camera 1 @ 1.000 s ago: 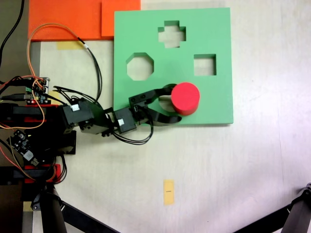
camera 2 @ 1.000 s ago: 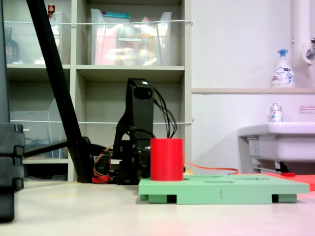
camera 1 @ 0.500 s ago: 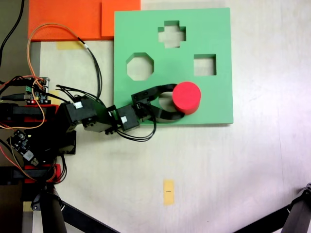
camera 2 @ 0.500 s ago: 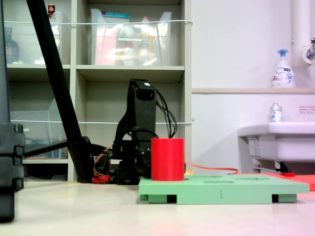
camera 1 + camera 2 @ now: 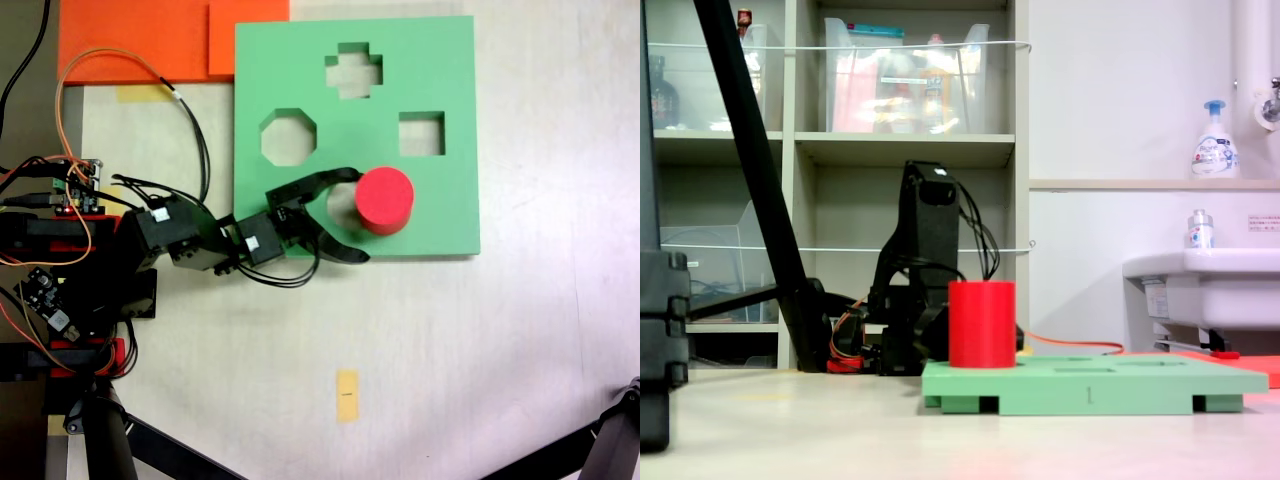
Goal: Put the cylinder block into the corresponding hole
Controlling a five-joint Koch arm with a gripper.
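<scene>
On the pale worktop [image 5: 480, 330] in the first exterior view lies a green square foam board [image 5: 440, 70] with cross, octagon and square cutouts showing. The cylinder block [image 5: 384, 200] stands upright on the board's lower middle part, below and between the octagon and the square, its flat red top facing the camera. A wide part of the round hole lies open at its left edge; the block stands on the board, not down in the hole. The claw [image 5: 359, 215] reaches in from the first exterior view's left with its black jaws spread wide: the upper finger curves to just beside the block's upper left edge, and the lower finger points away, ending over the board's near edge, apart from the block. Orange foam sheets [image 5: 150, 35] lie at the top left, and a small yellow tag [image 5: 347, 396] sits lower on the worktop.

Seen in the second exterior view, from low at the side, the cylinder block [image 5: 982, 323] rises upright well above the board [image 5: 1090, 385]. The arm [image 5: 925, 260] stands directly behind it, and its claw is hidden there. Shelves [image 5: 840, 150] fill the background.
</scene>
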